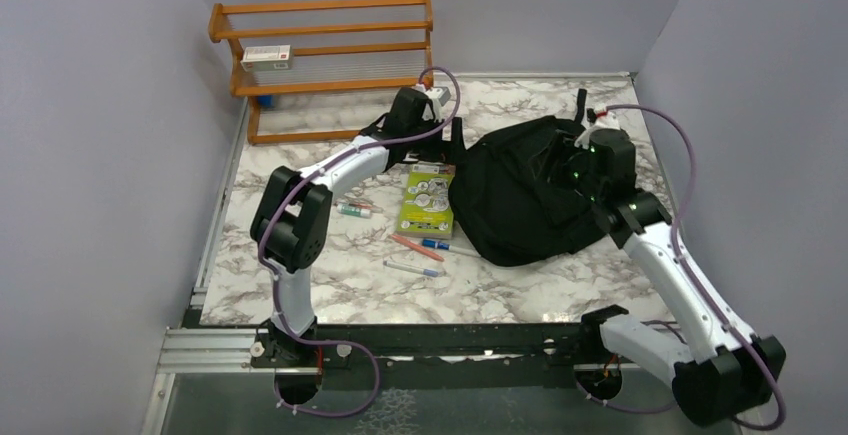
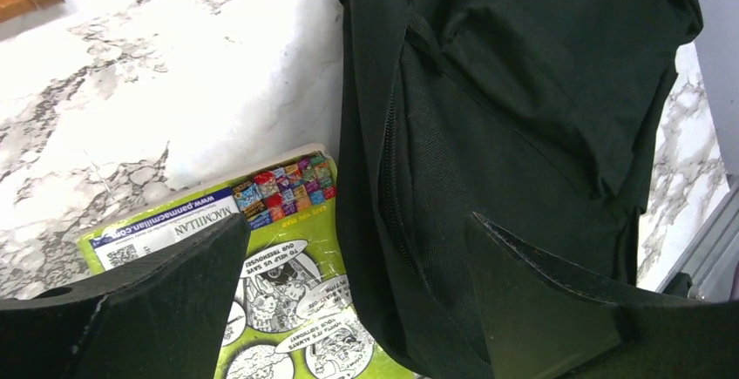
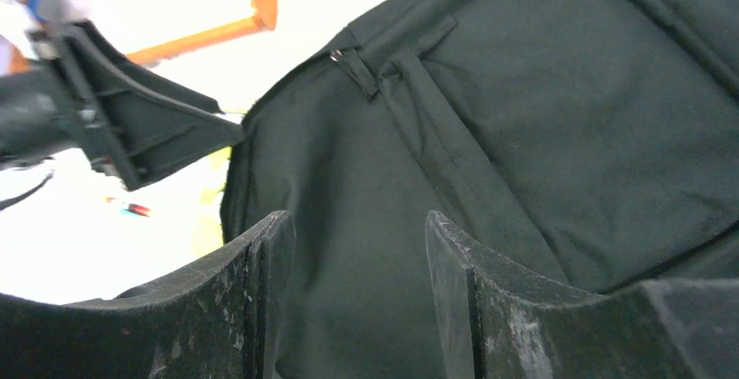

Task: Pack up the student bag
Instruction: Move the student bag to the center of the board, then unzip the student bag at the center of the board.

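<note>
Two pincers are out, and both are spread apart with nothing in them. The left gripper point(image 2: 357, 218) hangs over the spot where the green book point(image 2: 288, 309) lies right against the edge of the student bag point(image 2: 523, 91), maybe to take the book. The right gripper point(image 3: 355, 215) hovers close above the bag's black cloth, likely hunting for the zipper. The bag lies slumped on the right part of the table point(image 1: 340, 285). Pens point(image 1: 415, 245) wait near the book, not packed yet.
</note>
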